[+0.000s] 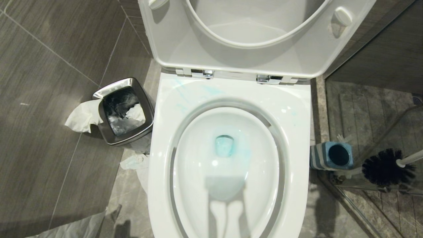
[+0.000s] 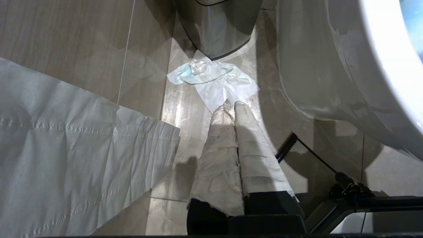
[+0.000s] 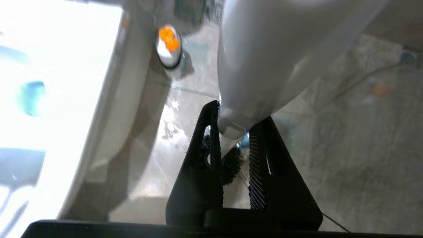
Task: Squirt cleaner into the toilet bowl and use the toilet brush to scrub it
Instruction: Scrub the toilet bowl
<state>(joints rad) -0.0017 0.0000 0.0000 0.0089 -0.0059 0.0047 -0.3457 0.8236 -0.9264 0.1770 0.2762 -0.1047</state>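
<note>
- Steel bin [image 1: 124, 110] at 9 o'clock of the toilet bowl [image 1: 228, 158], tissue draped over its rim.
- Left gripper [image 2: 231, 105] low beside the bowl's outer wall, wrapped fingers pressed together, empty.
- Bowl at centre, seat and lid raised, blue cleaner pooled in the basin.
- Striped holder [image 1: 331, 155] at 3 o'clock of the bowl.
- Toilet brush [image 1: 386, 166] just past the holder, out of it, handle clamped in the right gripper [image 3: 233, 132].

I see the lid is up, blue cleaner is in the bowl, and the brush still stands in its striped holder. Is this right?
Not fully. The brush is out of the striped holder; the head view shows it in the air beside the empty holder, and the right wrist view shows the right gripper shut on its handle. The lid is up and blue cleaner sits in the bowl.
</note>
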